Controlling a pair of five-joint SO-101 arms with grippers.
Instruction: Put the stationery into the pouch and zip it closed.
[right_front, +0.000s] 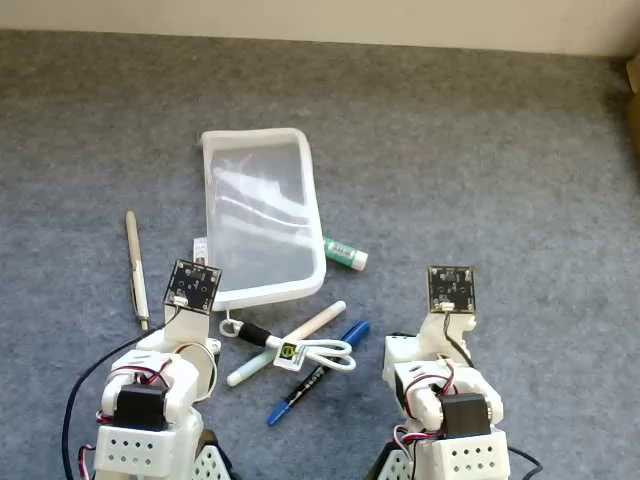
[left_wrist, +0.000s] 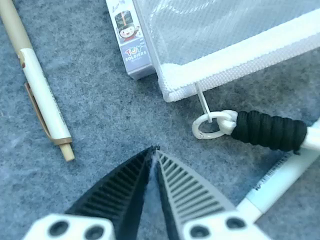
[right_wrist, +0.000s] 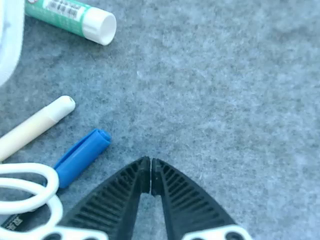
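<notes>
A translucent white-edged pouch (right_front: 262, 215) lies flat on the grey carpet, its corner (left_wrist: 225, 45) just ahead of my left gripper (left_wrist: 154, 148), which is shut and empty. The pouch's zipper ring (left_wrist: 210, 125) joins a black cord (left_wrist: 270, 131). A beige pen (right_front: 136, 270) (left_wrist: 37, 90) lies left of the pouch. A small eraser box (left_wrist: 131, 40) is tucked against the pouch's edge. My right gripper (right_wrist: 150, 160) is shut and empty over bare carpet. Near it are a green glue stick (right_front: 345, 254) (right_wrist: 70, 17), a cream marker (right_front: 287, 343) (right_wrist: 35, 125) and a blue pen (right_front: 318, 372) (right_wrist: 80, 156).
A white looped strap (right_front: 325, 353) (right_wrist: 25, 187) lies across the marker and blue pen between the two arms. Open carpet stretches to the right of the right arm (right_front: 450, 290) and beyond the pouch. A wall edge runs along the far side.
</notes>
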